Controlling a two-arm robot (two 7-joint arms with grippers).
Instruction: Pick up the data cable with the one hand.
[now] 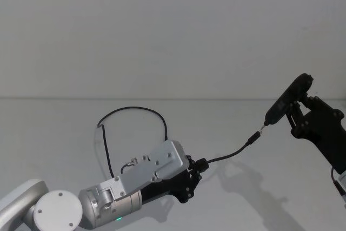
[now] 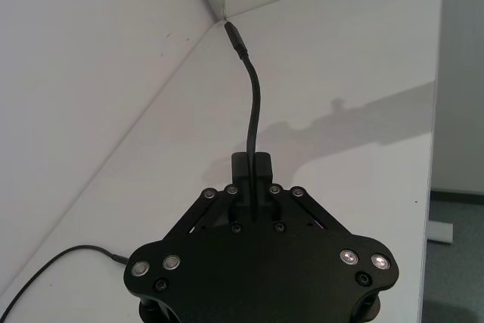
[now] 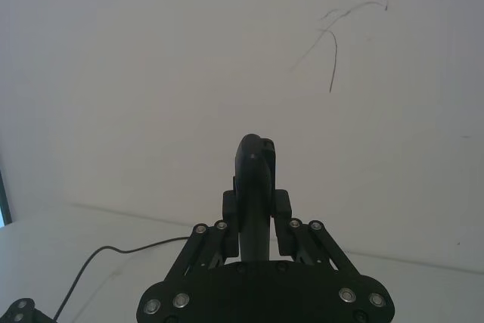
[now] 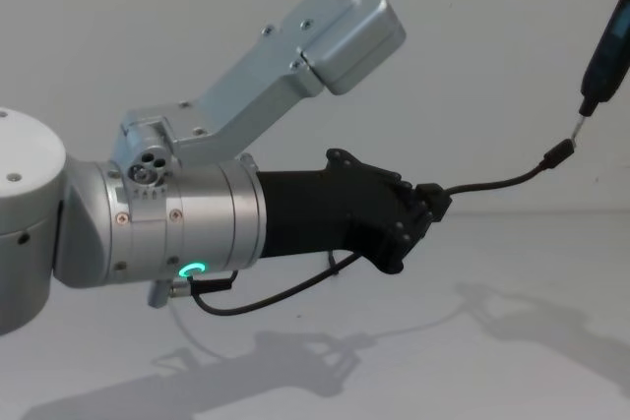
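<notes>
While the left gripper (image 1: 201, 167) reaches forward from the lower left on its silver arm (image 4: 148, 218), green ring light (image 4: 192, 269) lit, its black fingers (image 2: 252, 168) are closed on the data cable (image 1: 230, 155), raised above the white table (image 1: 243, 204). Cable is thin, black, flexible; one stretch runs from the pinch up and to the right in a soft curve, ending in a small black plug (image 4: 559, 156) with a short metal tip. In the head view another black strand (image 1: 132, 111) arcs up and over behind the wrist; whether it is the same cord cannot be told. Free plug end sits in the air, just below the metal tip of a slim dark pen-like tool (image 1: 289, 101); touching or a hair apart, cannot tell. Right gripper (image 3: 257, 213), at the right edge, is clamped on that tool, which points down-left toward the plug. Cable's shadow lies on the table.
</notes>
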